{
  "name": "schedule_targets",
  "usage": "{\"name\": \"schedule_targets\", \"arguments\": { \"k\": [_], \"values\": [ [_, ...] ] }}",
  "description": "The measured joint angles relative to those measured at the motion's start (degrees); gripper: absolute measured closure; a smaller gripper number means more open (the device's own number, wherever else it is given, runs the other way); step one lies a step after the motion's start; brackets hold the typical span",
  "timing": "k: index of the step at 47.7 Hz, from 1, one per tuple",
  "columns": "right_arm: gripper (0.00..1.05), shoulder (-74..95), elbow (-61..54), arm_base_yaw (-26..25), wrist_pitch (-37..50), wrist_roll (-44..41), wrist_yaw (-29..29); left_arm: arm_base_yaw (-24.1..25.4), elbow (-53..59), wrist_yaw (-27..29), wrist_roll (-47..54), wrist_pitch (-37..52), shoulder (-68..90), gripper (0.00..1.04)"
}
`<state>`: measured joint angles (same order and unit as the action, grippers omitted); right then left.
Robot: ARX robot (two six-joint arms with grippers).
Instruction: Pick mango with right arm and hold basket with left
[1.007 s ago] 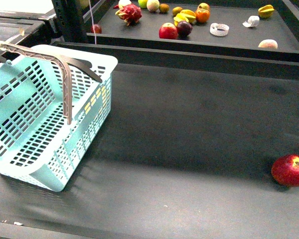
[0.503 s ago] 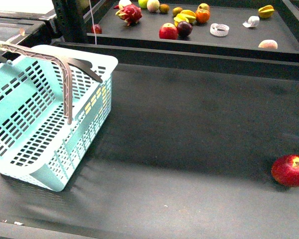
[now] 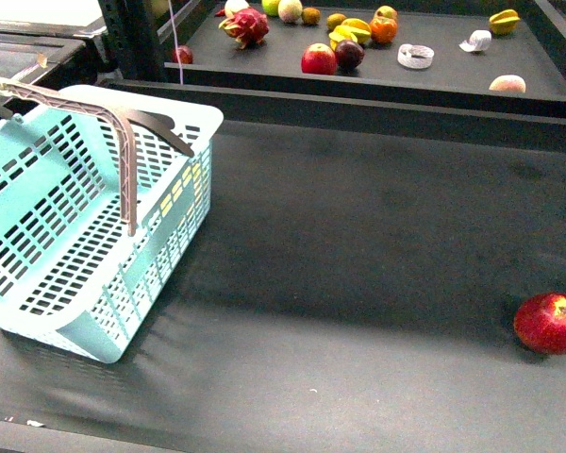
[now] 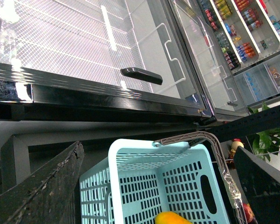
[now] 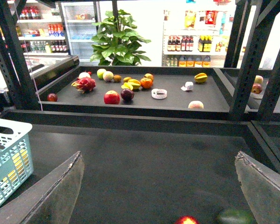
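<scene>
Sitting tilted at the near left of the dark desk (image 3: pixel 358 264), the light turquoise slotted plastic basket (image 3: pixel 75 236) holds the yellow-orange oval mango (image 4: pixel 172 218); both end effectors stand spread, released.

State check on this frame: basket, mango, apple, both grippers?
basket: tilted, a handle raised.
mango: inside the basket, only partly in frame.
red apple: resting on the dark mat, nothing touching it.
left gripper: open, holding nothing.
right gripper: open, holding nothing.
</scene>
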<state>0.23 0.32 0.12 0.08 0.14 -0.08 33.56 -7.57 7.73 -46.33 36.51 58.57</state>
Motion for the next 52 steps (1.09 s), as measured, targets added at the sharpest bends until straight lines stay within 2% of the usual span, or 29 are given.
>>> {"name": "schedule_targets", "arguments": {
  "k": [6,9,12,14,16,20,24,29,48,50,52],
  "values": [
    [0.08,0.0,0.0,0.0,0.0,0.0,0.0,0.26,0.09,-1.25,0.96,0.39,0.17,0.09],
    [0.08,0.0,0.0,0.0,0.0,0.0,0.0,2.99,2.54,-17.11,9.94,11.1,3.28,0.19],
    [0.08,0.0,0.0,0.0,0.02,0.0,0.07,2.64,4.2,-30.53,21.07,14.38,1.46,0.29],
    [0.08,0.0,0.0,-0.02,0.0,0.0,-0.04,0.98,4.85,-36.7,27.96,13.33,-2.36,0.37],
    [0.08,0.07,0.0,-0.04,-0.02,-0.02,-0.17,-1.77,5.4,-38.32,34.86,10.58,-7.41,0.46],
    [0.08,0.0,0.0,-0.04,-0.04,-0.02,0.0,-6.19,6.27,-33.68,41.48,3.82,-16.06,0.64],
    [0.08,0.0,0.0,-0.04,-0.04,0.0,0.0,-9.7,6.29,-30.75,43.6,-0.74,-21.59,0.78],
    [0.08,0.0,0.0,-0.04,-0.04,-0.02,-0.04,-15.19,6.29,-25.4,45.07,-7.89,-29.4,1.03],
    [0.08,0.0,0.0,-0.04,-0.04,-0.02,-0.02,-25.94,6.32,-15.02,45.88,-21.0,-43.25,1.03],
    [0.08,0.0,0.0,-0.04,-0.04,-0.02,-0.02,-29.68,6.32,-9.51,45.9,-22.64,-44.78,1.03],
    [0.08,0.0,0.0,-0.04,-0.04,0.0,-0.02,-31.82,6.32,-8.26,45.9,-23.32,-45.62,1.03]
  ]
}}
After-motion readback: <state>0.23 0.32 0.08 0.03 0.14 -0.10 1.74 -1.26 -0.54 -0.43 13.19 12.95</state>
